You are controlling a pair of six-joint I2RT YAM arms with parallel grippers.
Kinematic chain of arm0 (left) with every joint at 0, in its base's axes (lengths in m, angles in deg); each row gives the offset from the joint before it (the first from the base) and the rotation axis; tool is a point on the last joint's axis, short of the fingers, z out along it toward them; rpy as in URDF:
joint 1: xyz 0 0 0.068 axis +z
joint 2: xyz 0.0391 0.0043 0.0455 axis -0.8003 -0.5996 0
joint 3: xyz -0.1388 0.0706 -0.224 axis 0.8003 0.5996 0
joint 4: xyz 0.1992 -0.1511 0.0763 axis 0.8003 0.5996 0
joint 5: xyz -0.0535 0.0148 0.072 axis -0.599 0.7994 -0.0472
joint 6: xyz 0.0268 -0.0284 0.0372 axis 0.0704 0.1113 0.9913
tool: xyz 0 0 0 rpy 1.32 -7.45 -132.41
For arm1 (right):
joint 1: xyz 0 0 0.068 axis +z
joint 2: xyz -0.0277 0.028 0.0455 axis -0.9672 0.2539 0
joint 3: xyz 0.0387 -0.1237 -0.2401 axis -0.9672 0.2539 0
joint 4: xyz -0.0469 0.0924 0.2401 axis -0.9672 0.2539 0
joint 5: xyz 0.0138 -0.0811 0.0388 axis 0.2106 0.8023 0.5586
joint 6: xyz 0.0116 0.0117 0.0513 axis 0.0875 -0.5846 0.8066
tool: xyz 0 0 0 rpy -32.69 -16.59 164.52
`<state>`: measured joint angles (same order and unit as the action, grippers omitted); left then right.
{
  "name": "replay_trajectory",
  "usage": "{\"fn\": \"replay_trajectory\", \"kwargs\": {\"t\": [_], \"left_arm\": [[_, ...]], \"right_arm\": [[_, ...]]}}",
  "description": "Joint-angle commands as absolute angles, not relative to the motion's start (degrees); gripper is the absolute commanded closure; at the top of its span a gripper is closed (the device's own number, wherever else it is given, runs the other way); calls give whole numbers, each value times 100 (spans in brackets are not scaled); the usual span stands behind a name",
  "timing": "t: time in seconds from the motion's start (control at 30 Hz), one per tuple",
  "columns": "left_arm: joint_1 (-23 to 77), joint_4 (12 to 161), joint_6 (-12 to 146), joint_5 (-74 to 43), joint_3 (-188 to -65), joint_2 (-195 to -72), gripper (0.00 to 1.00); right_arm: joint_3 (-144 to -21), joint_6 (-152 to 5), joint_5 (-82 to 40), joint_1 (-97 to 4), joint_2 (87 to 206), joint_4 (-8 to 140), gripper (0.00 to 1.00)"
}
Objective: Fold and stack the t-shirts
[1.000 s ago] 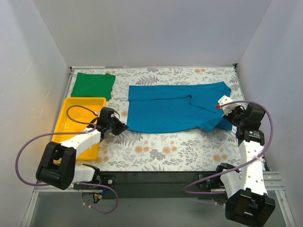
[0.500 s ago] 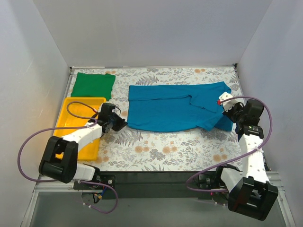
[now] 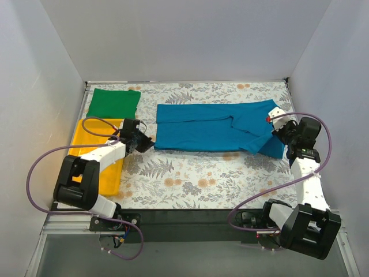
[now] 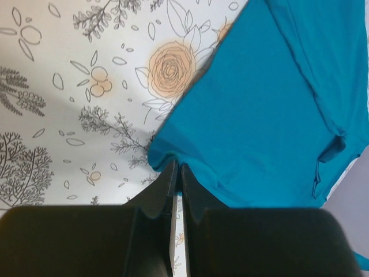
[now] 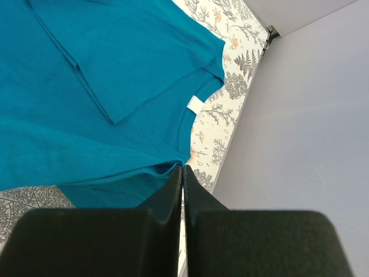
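Top external showed me that both arms had carried the near edge of the teal-blue shirt (image 3: 213, 127) away from me over the last second. Its near border sat farther up the floral table (image 3: 190, 176) than before, and the shirt looked narrower front to back. The left gripper (image 3: 147, 144) was pinched shut on the shirt's near left corner, and the right gripper (image 3: 277, 131) was shut on the edge at the collar end. Both wrist views showed cloth nipped at the closed tips. The green shirt (image 3: 113, 103) lay folded at the far left corner, well apart. I judged the lengthwise fold was under way, with stacking yet to come.
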<state>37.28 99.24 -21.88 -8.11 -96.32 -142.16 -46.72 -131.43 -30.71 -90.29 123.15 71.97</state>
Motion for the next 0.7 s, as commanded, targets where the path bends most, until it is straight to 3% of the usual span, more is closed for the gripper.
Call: {"fn": "replay_trajectory", "kwargs": {"t": [0.0,0.67], "left_arm": [[3821,9957,-2041,-881,-9980,-14355,100],[3883,10142,-1452,-988,-11237,-15595,100]], "right_arm": [[-4978,-12952,-3071,-9058,12456,6727,99],[-5602,-12407,-3141,-9058,13582,6165,99]]}}
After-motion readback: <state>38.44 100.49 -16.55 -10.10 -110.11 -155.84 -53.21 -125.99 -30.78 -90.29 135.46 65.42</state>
